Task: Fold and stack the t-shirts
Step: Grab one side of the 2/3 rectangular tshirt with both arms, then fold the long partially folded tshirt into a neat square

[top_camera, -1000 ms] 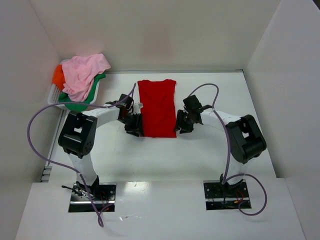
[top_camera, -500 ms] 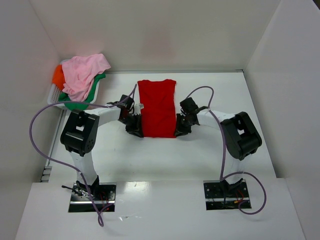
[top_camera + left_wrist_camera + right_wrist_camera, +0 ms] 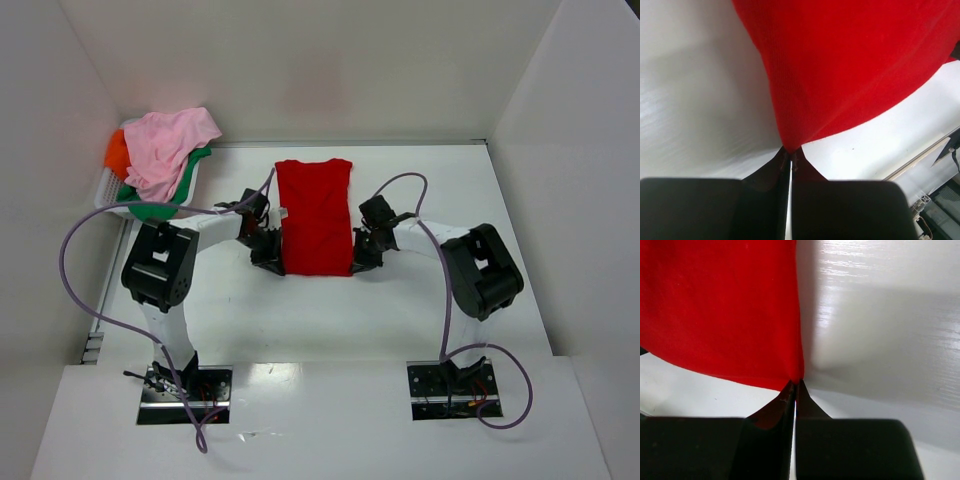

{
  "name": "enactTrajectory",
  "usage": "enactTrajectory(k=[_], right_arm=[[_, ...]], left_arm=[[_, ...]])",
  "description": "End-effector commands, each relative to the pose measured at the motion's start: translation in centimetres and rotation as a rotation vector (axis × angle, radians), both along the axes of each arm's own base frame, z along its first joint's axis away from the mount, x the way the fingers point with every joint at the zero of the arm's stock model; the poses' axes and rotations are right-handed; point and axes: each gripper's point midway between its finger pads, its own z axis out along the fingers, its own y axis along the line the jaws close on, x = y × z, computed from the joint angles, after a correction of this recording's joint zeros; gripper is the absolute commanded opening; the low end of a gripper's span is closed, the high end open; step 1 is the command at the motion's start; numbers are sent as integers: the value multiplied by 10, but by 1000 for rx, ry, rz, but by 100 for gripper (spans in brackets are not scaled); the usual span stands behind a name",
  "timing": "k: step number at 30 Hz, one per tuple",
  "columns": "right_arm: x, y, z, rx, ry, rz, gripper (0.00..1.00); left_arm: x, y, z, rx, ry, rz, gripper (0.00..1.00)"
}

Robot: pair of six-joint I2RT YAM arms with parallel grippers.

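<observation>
The red t-shirt (image 3: 315,215) lay flat on the table (image 3: 450,180); the left gripper (image 3: 272,258) and right gripper (image 3: 362,258) each clamped 1 near corner; soft and light, it would likely sag between them.

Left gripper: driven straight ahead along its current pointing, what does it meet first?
The red t-shirt: the left gripper is shut on its corner, and the cloth spreads directly ahead; depth beyond is unclear.

A: Where did the red t-shirt (image 3: 315,215) lie?
B: Flat on the surface (image 3: 430,180), between both arms. The left tool (image 3: 268,252) sat at its near left corner, the right tool (image 3: 364,252) at its near right.
A: The others?
B: The pink t-shirt (image 3: 165,145) was heaped over the green t-shirt (image 3: 152,211) and the orange t-shirt (image 3: 116,152) in a white basket (image 3: 104,188), far left.
</observation>
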Motion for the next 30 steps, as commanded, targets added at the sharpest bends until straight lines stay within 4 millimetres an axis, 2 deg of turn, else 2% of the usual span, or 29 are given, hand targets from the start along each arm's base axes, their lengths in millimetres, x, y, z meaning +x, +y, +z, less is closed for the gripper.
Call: enactTrajectory(k=[1, 5, 9, 13, 14, 16, 17, 18, 19, 20, 21, 22, 23, 25, 26, 28, 29, 30], right_arm=[[-5, -10, 13, -56, -10, -10, 0], [-9, -10, 27, -39, -18, -15, 0], [-16, -11, 47, -16, -26, -29, 0], [-10, -11, 72, -8, -68, -46, 0], [-2, -10, 84, -4, -104, -53, 0], [5, -8, 95, 1, -130, -58, 0], [18, -10, 105, 12, -154, -79, 0], [25, -13, 110, 9, -176, -87, 0], [32, -15, 113, 8, -186, -90, 0], [43, -14, 125, 21, -215, -101, 0], [55, -21, 127, 11, -230, -119, 0], [64, -24, 133, 8, -251, -135, 0], [77, -21, 144, 6, -291, -126, 0], [96, -30, 153, -2, -324, -149, 0], [108, -26, 160, 1, -346, -141, 0], [123, -31, 163, -2, -361, -155, 0], [133, -28, 174, 10, -389, -157, 0], [140, -24, 167, 11, -383, -144, 0]], left_arm=[[-3, 7, 18, 20, -31, -24, 0], [-17, 10, 30, 15, -11, -27, 0], [-23, 13, 47, 18, -25, -17, 0], [-25, 17, 66, 29, -45, -2, 0], [-19, 15, 74, 22, -65, -1, 0], [-10, 16, 87, 35, -101, 7, 0], [-2, 15, 95, 36, -130, 11, 0], [13, 16, 112, 33, -182, 27, 0], [21, 16, 119, 46, -204, 35, 0], [29, 20, 126, 68, -230, 56, 0], [40, 24, 133, 74, -254, 78, 0], [55, 27, 147, 62, -295, 99, 0], [63, 30, 156, 61, -317, 123, 0], [79, 33, 157, 59, -330, 141, 0], [92, 36, 167, 53, -359, 158, 0], [107, 37, 165, 54, -360, 169, 0], [115, 36, 167, 48, -379, 171, 0], [125, 32, 170, 36, -390, 167, 0]])
